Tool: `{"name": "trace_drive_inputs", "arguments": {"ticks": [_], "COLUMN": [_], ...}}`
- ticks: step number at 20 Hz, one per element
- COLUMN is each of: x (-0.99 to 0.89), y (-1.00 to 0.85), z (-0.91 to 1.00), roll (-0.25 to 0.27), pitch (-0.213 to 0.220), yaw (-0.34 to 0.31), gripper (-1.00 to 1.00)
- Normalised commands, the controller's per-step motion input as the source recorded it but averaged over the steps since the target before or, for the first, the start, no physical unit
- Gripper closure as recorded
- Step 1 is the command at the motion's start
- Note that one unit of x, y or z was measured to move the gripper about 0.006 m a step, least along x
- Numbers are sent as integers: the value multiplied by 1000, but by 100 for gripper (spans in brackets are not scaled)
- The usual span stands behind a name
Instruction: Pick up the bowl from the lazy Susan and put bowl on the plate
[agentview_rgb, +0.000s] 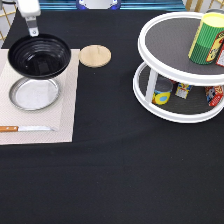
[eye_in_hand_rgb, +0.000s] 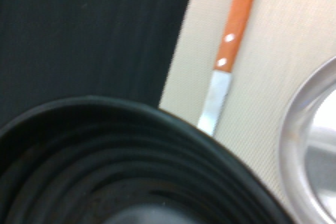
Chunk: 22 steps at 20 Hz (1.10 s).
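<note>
The glossy black ridged bowl (agentview_rgb: 39, 55) hangs from my gripper, at the exterior view's upper left, over the top edge of the silver plate (agentview_rgb: 34, 94). My gripper (agentview_rgb: 33, 33) comes down from the exterior view's top and is shut on the bowl's far rim. The plate lies empty on a beige placemat (agentview_rgb: 67, 100). The white two-tier lazy Susan (agentview_rgb: 165, 37) stands at the exterior view's right. The wrist view shows the bowl's ridged inside (eye_in_hand_rgb: 112, 165) close up, with the plate's rim (eye_in_hand_rgb: 311, 140) beside it.
A round wooden coaster (agentview_rgb: 95, 55) lies just right of the bowl. A knife with an orange handle (agentview_rgb: 27, 128) lies on the placemat below the plate and shows in the wrist view (eye_in_hand_rgb: 225, 65). A green-yellow can (agentview_rgb: 206, 39) stands on the Susan's top shelf, with cans (agentview_rgb: 162, 92) below.
</note>
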Motion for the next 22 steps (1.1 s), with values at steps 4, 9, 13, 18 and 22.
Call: {"name": "trace_drive_inputs", "arguments": {"ticks": [4, 9, 13, 18, 22], "x": [-250, -326, -536, -420, -334], "y": [-361, -390, -181, 176, 356], "z": [-519, -545, -589, -418, -456], "roll": [-10, -27, 0, -1, -3], "pitch": [-2, -6, 0, 0, 6], "yaw": [-240, -193, -123, -28, 0], "gripper": [100, 100, 100, 100, 100]}}
